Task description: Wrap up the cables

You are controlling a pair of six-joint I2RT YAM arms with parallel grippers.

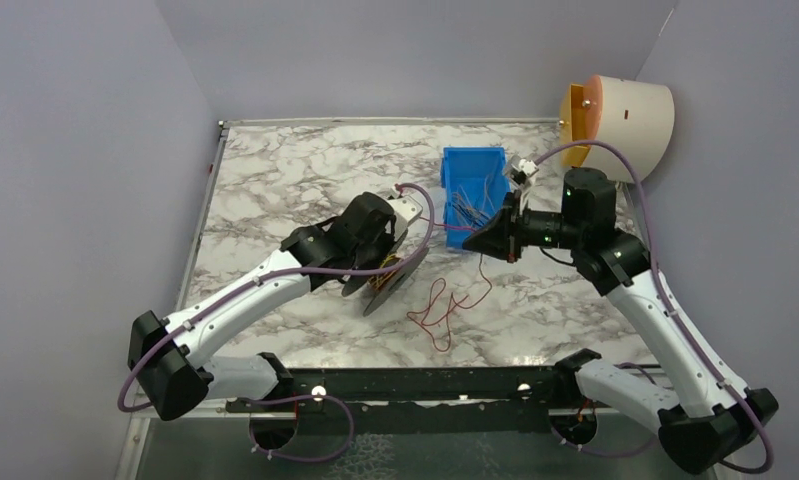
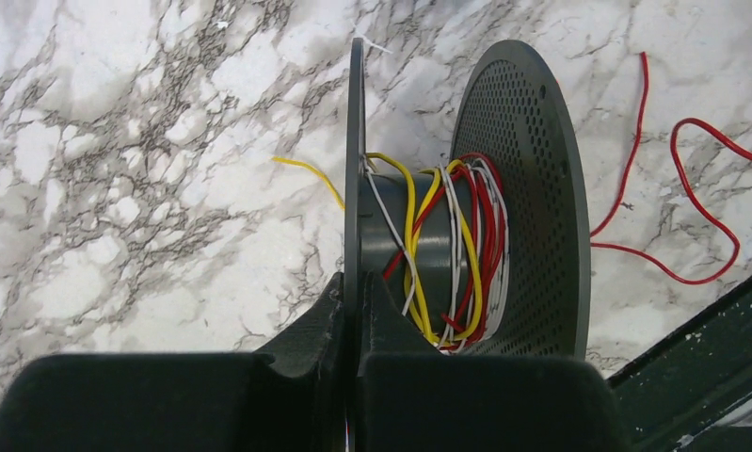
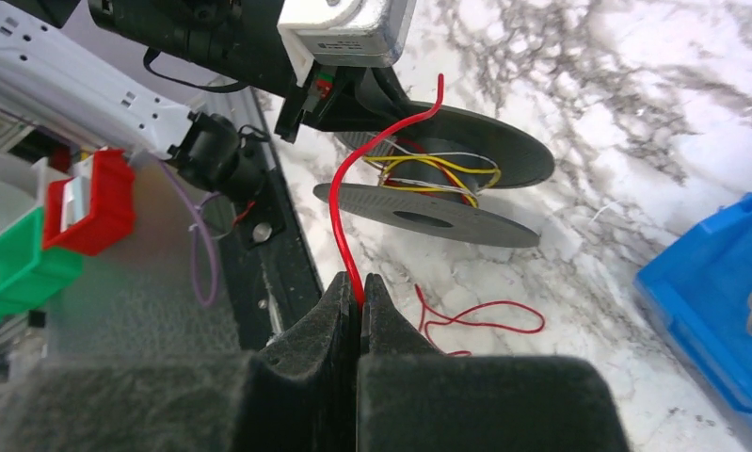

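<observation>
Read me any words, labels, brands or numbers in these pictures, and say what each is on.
None: no text can be read in any view. The spool, red cable, blue bin and silver block above the spool show no legible print.

My overhead camera hangs above and behind the arm bases, facing the far edge of the white-and-grey marble-patterned counter [image 1: 275, 170] and taking in most of it from a distance. The left wrist camera peers down past the left gripper [image 2: 358, 287], close on the black perforated plastic spool [image 2: 522, 188], seen edge-on. The right wrist camera looks low over the right gripper [image 3: 358, 287] toward the counter's near edge. All three views share the spool and the loose thin red wire [image 1: 440, 310]. Overhead and right wrist also share the blue plastic bin [image 1: 472, 152].
</observation>
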